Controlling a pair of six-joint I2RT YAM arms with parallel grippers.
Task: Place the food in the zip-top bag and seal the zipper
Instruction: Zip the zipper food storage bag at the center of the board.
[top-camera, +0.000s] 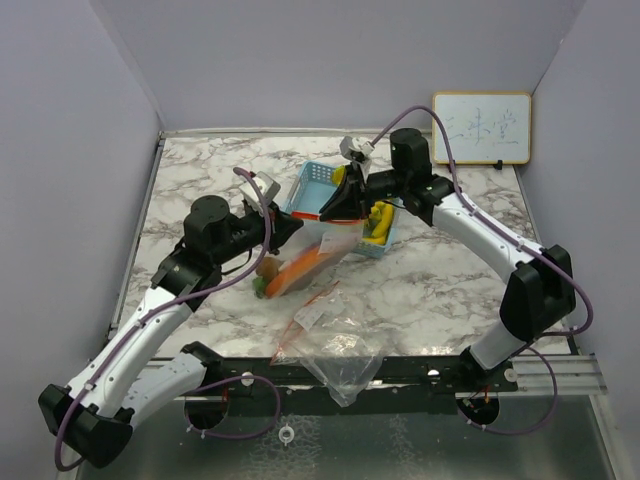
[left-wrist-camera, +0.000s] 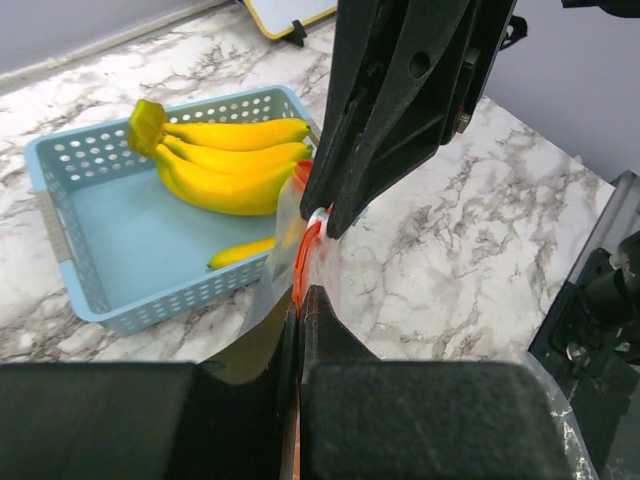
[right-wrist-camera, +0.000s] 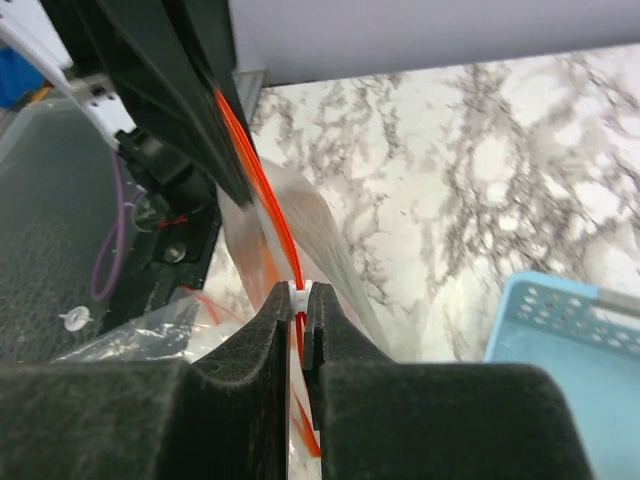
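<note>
You are holding the zip-top bag (top-camera: 305, 255) up between both arms, over the marble table (top-camera: 440, 290) just in front of the blue mesh basket (left-wrist-camera: 70, 250). Your left gripper (left-wrist-camera: 298, 312) is pinching narrow on the orange zipper (right-wrist-camera: 268, 200), with the strip running straight up out of its closed fingers. Your right gripper (right-wrist-camera: 302, 300) is clamping the same zipper farther along, its fingers pressing on a small white piece (right-wrist-camera: 302, 290) that is sitting on the strip. The two grippers are facing each other close together, with a short stretch of zipper showing taut between them, and the clear bag is hanging below toward your left arm. Inside the bag an orange carrot (top-camera: 298, 268) is lying at a slant, and a small green piece (top-camera: 260, 287) is sitting at its lower end, resting on the table; a small round brown item is sitting next to the green piece. The yellow bananas (left-wrist-camera: 225, 165) are lying in the basket, outside the bag, and a small yellow piece (left-wrist-camera: 243, 252) is lying just beside them on the basket floor. A second clear bag (top-camera: 335, 350) is lying crumpled at the near edge of the table between your arm bases. A whiteboard (top-camera: 481, 127) is leaning against the back wall on your right.
</note>
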